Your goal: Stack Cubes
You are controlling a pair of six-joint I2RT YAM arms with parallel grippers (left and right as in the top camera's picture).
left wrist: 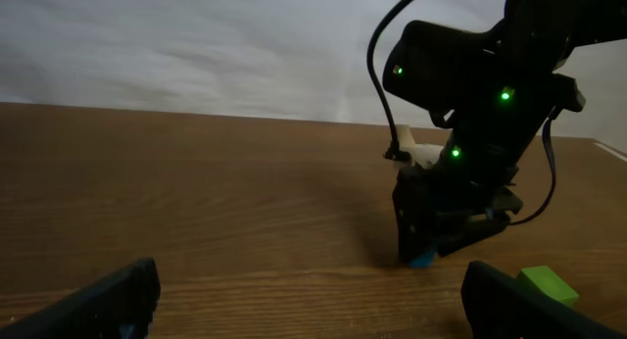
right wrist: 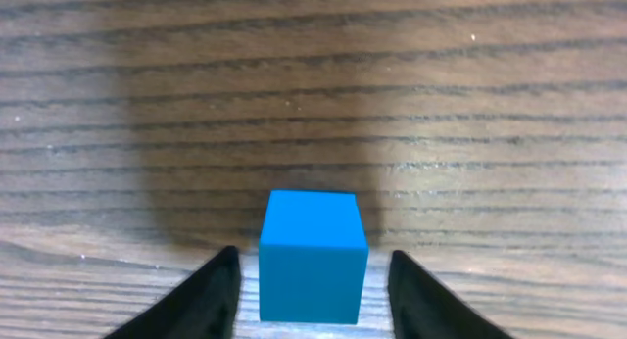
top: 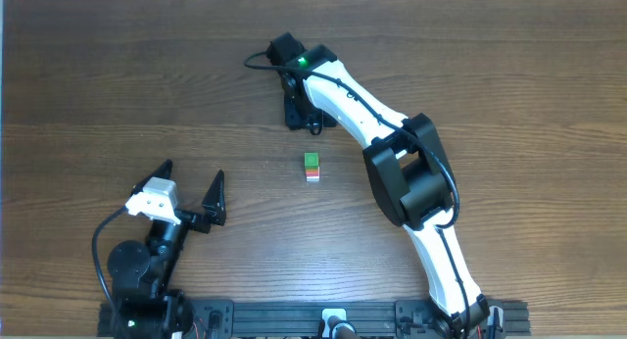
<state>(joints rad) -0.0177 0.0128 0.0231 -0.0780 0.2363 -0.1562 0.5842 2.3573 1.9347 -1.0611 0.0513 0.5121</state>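
The right gripper (top: 304, 121), upper middle of the top view, stands apart astride the blue cube (right wrist: 313, 231), with a gap on each side. It should close squarely on the side faces, lift straight up, then carry the cube to the green-topped stack (top: 312, 167) at centre. The left gripper (top: 192, 172) gapes at lower left.

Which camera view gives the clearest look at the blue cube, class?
The right wrist view: the blue cube sits whole and close on the table, between the right gripper's open fingers. The left wrist view catches just a blue corner beneath that gripper. In the top view the gripper covers it.
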